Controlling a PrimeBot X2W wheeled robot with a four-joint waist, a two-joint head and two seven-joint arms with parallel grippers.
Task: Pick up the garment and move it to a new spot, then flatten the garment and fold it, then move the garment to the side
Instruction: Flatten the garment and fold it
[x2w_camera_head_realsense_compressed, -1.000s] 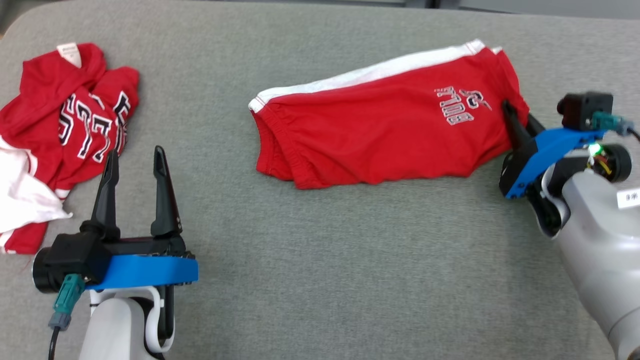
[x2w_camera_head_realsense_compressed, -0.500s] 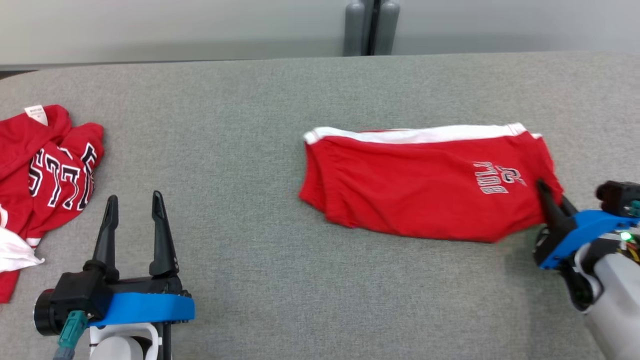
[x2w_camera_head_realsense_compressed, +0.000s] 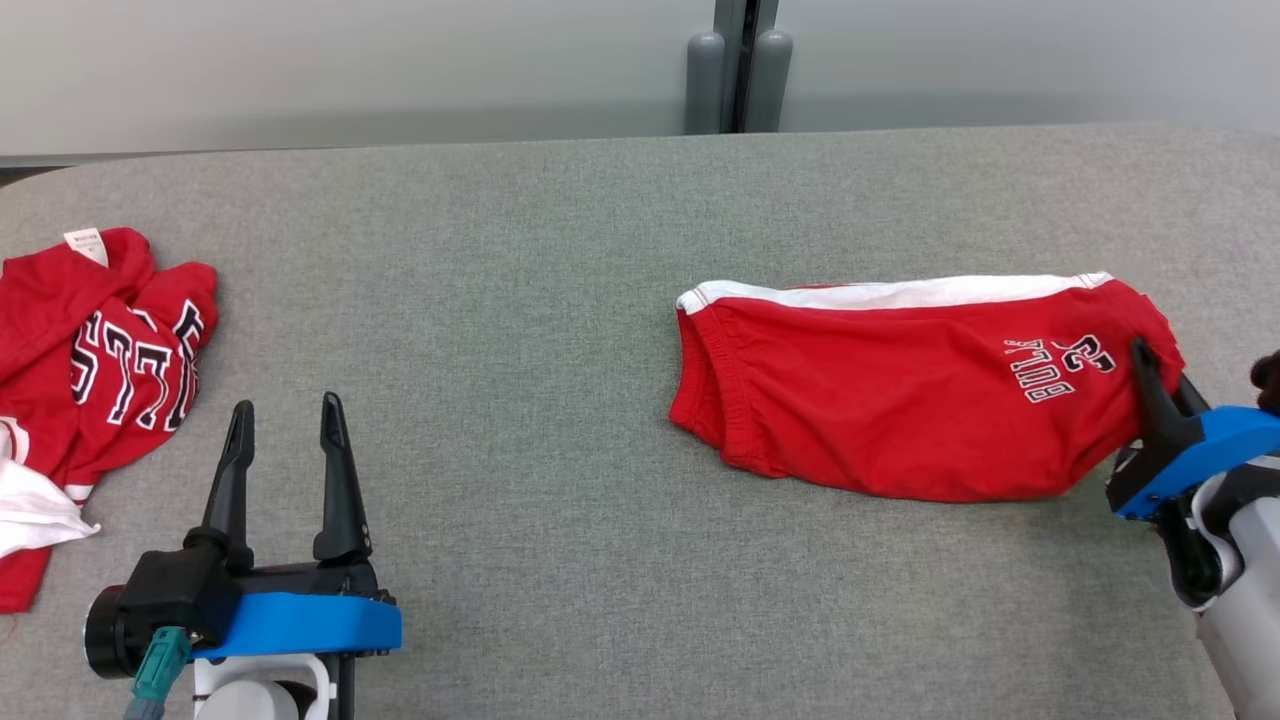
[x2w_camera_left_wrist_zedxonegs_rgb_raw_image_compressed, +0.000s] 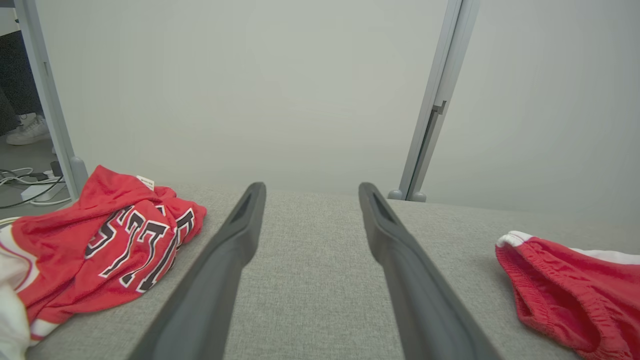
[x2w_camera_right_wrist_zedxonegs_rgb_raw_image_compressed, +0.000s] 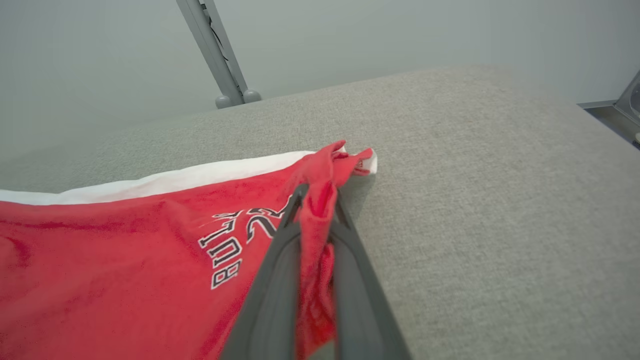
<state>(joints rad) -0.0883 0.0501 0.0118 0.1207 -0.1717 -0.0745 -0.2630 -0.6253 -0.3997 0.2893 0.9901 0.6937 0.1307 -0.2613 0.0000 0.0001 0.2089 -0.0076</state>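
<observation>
The garment (x2w_camera_head_realsense_compressed: 900, 400) is a pair of red shorts with a white side stripe and "BULLS 22" lettering, lying folded flat on the grey padded table (x2w_camera_head_realsense_compressed: 520, 300), right of centre. My right gripper (x2w_camera_head_realsense_compressed: 1155, 370) is shut on its right end, and a bunch of red cloth sits pinched between the fingers (x2w_camera_right_wrist_zedxonegs_rgb_raw_image_compressed: 320, 200). The rest of the shorts (x2w_camera_right_wrist_zedxonegs_rgb_raw_image_compressed: 125, 260) trails off to the left in the right wrist view. Far from the shorts, my left gripper (x2w_camera_head_realsense_compressed: 287, 402) stands open and empty at the lower left. Its fingers (x2w_camera_left_wrist_zedxonegs_rgb_raw_image_compressed: 311, 187) point at the far edge, with the shorts' waistband (x2w_camera_left_wrist_zedxonegs_rgb_raw_image_compressed: 565, 285) off to the right.
A crumpled red jersey (x2w_camera_head_realsense_compressed: 100, 340) with black-and-white lettering lies at the table's left edge with some white cloth (x2w_camera_head_realsense_compressed: 30, 500) on top of it; the jersey (x2w_camera_left_wrist_zedxonegs_rgb_raw_image_compressed: 100, 250) is left of my left fingers. A grey post (x2w_camera_head_realsense_compressed: 737, 70) stands behind the far edge. Bare table lies between the garments.
The head camera tilted up, bringing the table's far edge and wall into view. My right gripper has dragged the shorts to the right, turning them level with the far edge. The left gripper has stayed put.
</observation>
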